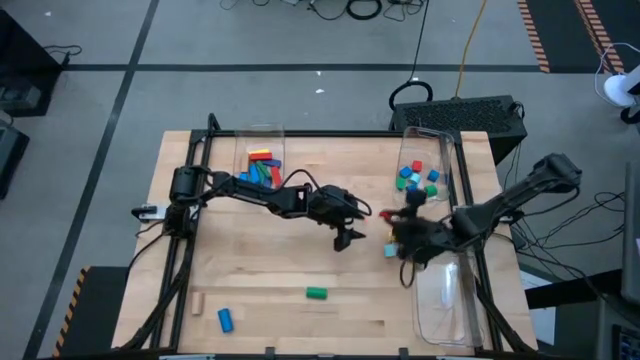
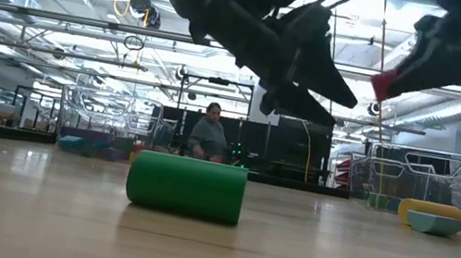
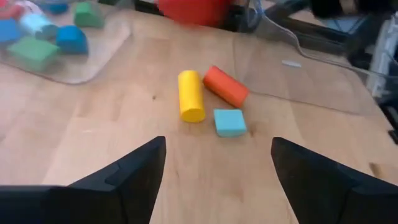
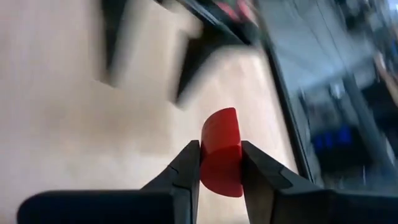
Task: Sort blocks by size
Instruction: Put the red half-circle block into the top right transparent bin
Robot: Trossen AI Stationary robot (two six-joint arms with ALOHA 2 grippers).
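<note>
The red block (image 4: pixel 221 152), a smooth half-round wooden piece, is pinched between the fingers of the right gripper (image 4: pixel 219 163), which is clamped on its flat sides; its lower part is hidden behind the fingertips, and in the low view only a red corner (image 2: pixel 385 83) shows under the dark arm. The right arm reaches in low from the worktop's (image 1: pixel 280 270) right edge, wrist bent toward the centre, carrying the block above the wood.

The left gripper (image 3: pixel 217 155) hangs above the middle of the worktop with its fingers spread wide apart and nothing between them. Its arm stretches from the left side, elbow folded. Just ahead of it lie three pieces close together: one yellow wooden cylinder (image 3: pixel 191 95), one orange wooden cylinder (image 3: pixel 226 86) touching or nearly touching it, and one light-blue half-round wooden block (image 3: pixel 230 122).

Behind the left gripper, nearer the front edge, lie one green wooden cylinder (image 1: pixel 316 293), one blue cylinder (image 1: pixel 225 319) and one plain wood bar (image 1: pixel 198 302).

A clear plastic bin (image 1: pixel 262 135) beyond the left arm holds several overlapping blocks, too crowded to count. A second clear bin (image 1: pixel 445 160) beyond the right gripper holds roughly six small pieces.
</note>
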